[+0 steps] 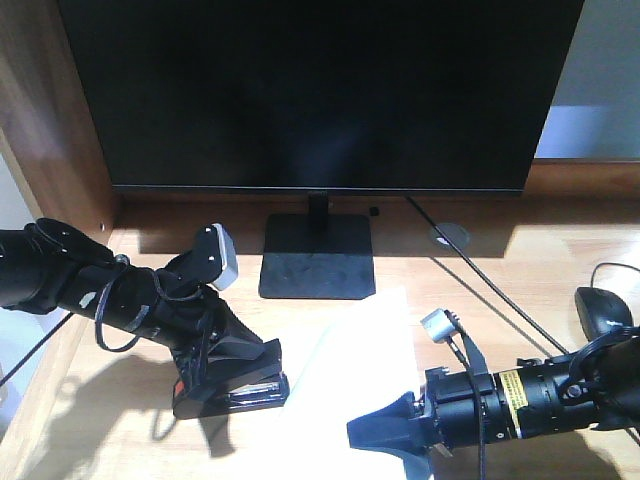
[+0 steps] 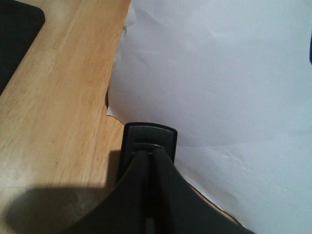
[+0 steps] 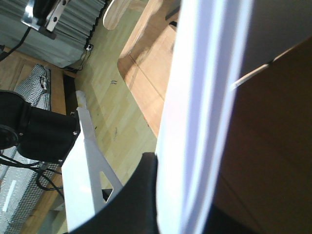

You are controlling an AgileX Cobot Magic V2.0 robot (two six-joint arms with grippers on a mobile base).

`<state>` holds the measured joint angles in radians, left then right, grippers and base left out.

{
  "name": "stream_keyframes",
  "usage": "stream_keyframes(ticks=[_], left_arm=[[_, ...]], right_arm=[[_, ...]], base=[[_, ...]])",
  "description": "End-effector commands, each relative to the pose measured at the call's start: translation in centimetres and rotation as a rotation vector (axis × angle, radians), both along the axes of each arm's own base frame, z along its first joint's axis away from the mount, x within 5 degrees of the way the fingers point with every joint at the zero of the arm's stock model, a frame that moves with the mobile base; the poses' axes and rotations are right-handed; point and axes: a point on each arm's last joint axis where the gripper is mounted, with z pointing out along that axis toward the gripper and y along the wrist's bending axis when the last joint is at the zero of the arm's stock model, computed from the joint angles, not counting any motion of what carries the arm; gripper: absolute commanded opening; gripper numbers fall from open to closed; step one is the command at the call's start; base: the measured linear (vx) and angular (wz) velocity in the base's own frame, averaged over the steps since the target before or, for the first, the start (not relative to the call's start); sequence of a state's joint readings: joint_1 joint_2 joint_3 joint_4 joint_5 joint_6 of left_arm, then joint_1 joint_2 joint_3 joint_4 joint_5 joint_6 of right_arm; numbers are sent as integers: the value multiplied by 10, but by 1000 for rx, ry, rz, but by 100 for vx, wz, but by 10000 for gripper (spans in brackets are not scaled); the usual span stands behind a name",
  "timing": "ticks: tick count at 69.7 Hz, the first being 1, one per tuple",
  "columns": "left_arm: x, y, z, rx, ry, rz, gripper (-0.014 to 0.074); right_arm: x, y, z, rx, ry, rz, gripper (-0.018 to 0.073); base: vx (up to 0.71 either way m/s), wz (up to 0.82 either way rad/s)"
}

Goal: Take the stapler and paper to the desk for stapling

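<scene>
Stapler [image 1: 240,392] clamped in our left claw [image 1: 250,362], paper [image 1: 350,340] pinched in our right claw [image 1: 375,432], we should feed the sheet's corner flat along the bench [image 1: 540,270] into its mouth.

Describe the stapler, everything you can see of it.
Black, plastic-looking stapler with an orange-red patch at its left end and a metal glint along the lower channel. It sits low at the desk surface, lengthwise left to right, clamped between the left gripper's fingers. The left wrist view shows its rounded front end over the white paper's edge, near a corner.
</scene>
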<state>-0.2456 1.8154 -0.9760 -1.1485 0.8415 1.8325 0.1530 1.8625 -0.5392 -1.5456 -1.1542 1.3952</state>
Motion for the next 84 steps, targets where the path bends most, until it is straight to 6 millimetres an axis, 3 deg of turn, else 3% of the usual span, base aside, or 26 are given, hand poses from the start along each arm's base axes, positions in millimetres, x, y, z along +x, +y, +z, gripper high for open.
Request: stream_keyframes(ticks=[1,30,46,66,84], left_arm=[[1,-5,21,-66,-33,2,-6],[1,-5,21,-66,-33,2,-6],[1,-5,21,-66,-33,2,-6],[1,-5,21,-66,-33,2,-6],[1,-5,21,-66,-33,2,-6]], right_arm=[[1,4,29,202,-79,34,-6],[6,4,59,244,-264,-40,-6],[8,0,44,83,-224,-66,-6],[19,-11,25,-156,-114,-229,-6],[22,-16,19,-215,28,-352,-6]], base=[[0,0],[0,0],[0,0],[0,0],[0,0]])
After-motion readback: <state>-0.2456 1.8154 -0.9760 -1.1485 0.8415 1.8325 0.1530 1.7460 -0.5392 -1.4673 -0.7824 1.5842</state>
